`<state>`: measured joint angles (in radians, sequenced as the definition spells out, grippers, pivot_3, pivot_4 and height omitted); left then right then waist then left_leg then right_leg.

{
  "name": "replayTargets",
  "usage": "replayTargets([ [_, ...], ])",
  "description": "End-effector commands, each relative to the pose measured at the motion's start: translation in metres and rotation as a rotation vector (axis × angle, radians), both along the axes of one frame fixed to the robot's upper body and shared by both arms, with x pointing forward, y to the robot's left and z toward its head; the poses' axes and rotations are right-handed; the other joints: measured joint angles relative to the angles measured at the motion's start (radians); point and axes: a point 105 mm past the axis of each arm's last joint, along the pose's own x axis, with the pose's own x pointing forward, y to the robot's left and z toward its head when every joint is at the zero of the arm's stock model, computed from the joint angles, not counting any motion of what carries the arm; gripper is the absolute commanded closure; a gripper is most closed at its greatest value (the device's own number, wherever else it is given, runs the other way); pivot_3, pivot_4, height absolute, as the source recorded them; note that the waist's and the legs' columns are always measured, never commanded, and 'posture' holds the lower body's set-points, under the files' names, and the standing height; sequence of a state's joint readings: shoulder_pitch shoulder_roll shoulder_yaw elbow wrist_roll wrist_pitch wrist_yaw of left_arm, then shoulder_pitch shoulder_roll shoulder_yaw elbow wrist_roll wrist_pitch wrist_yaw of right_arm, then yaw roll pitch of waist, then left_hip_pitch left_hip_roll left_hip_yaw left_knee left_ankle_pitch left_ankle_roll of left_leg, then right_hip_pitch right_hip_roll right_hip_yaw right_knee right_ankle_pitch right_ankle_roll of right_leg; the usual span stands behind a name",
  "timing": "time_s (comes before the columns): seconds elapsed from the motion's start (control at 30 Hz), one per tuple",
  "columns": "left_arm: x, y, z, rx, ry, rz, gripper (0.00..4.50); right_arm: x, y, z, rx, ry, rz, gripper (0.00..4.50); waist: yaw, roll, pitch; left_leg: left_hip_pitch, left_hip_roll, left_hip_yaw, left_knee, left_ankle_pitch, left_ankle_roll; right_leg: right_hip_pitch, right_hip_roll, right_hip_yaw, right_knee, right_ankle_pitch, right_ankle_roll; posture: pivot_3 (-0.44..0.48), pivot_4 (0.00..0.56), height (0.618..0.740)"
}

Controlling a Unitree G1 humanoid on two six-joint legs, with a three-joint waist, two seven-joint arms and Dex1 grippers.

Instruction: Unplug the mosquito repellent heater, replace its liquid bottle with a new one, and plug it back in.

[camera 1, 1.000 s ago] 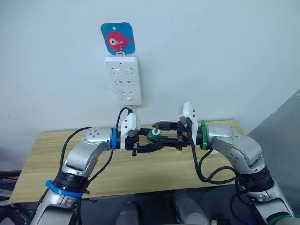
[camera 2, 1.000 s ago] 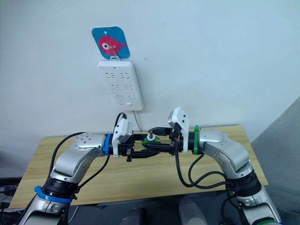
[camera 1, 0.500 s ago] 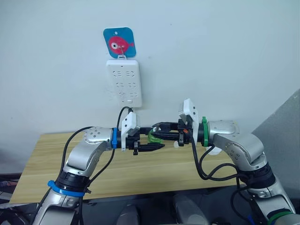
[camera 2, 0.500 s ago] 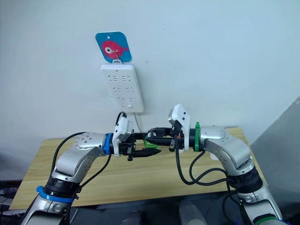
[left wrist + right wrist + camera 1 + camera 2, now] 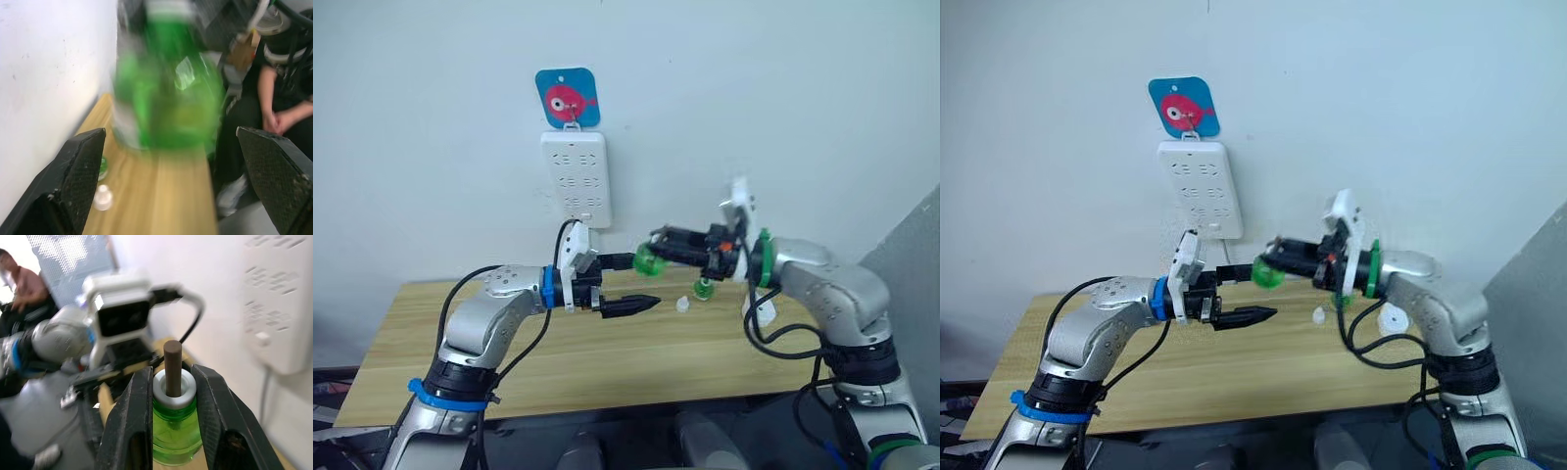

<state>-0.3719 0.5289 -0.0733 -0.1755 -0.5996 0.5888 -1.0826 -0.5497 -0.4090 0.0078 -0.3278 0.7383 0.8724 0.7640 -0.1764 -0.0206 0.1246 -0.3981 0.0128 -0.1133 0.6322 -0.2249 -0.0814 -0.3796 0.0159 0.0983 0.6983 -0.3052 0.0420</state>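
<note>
Right gripper has pulled away clamping the green bottle, left gripper spread empty, no label readable.

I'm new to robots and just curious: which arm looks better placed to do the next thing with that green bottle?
Probably the right. The right gripper is already shut on the green bottle, held in the air with its wick showing. The left gripper is open and holds nothing, beside the bottle.

Both head eyes look down over the table toward the wall; wrist cameras sit close, sharing the green bottle.
</note>
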Motion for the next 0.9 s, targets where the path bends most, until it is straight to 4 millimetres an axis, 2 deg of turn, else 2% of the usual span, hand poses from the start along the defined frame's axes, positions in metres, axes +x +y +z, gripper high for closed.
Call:
replayTargets([
  [0.03,0.001,-0.004,0.023,-0.117,0.055,0.037,0.0,0.001,-0.007,0.025,0.136,0.022,-0.035,3.67,-0.003,0.0,-0.007,0.0,0.0,0.0,0.0,0.0,0.0,0.0,0.0,0.0,0.0,0.0,0.0,-0.155,0.009,0.74],
  [0.17,-0.002,-0.011,0.043,-0.253,0.16,0.05,0.0,0.002,-0.012,0.038,0.272,0.102,-0.07,3.67,-0.008,0.001,-0.023,0.0,0.0,-0.001,0.0,0.0,0.0,0.0,0.0,0.0,0.0,0.0,0.0,-0.156,0.0,0.74],
  [0.43,0.003,-0.017,0.076,-0.445,0.225,0.077,0.0,0.003,-0.017,0.047,0.446,0.222,-0.122,3.67,-0.017,0.004,-0.04,0.001,0.0,-0.001,0.0,0.0,0.0,0.001,0.0,0.0,0.0,0.0,0.0,-0.151,0.0,0.74],
  [0.6,0.004,-0.018,0.085,-0.492,0.255,0.076,0.0,0.004,-0.02,0.05,0.5,0.266,-0.137,3.67,-0.018,0.01,-0.047,0.001,-0.001,0.0,0.0,0.0,0.0,0.002,0.001,0.0,0.0,0.0,0.0,-0.151,0.0,0.74],
  [0.9,0.006,-0.022,0.095,-0.535,0.275,0.069,0.0,0.002,-0.021,0.05,0.53,0.332,-0.105,3.67,-0.018,0.011,-0.049,0.003,-0.001,0.0,0.0,0.0,0.0,0.004,0.001,0.0,-0.001,0.0,0.0,-0.152,0.0,0.74],
])
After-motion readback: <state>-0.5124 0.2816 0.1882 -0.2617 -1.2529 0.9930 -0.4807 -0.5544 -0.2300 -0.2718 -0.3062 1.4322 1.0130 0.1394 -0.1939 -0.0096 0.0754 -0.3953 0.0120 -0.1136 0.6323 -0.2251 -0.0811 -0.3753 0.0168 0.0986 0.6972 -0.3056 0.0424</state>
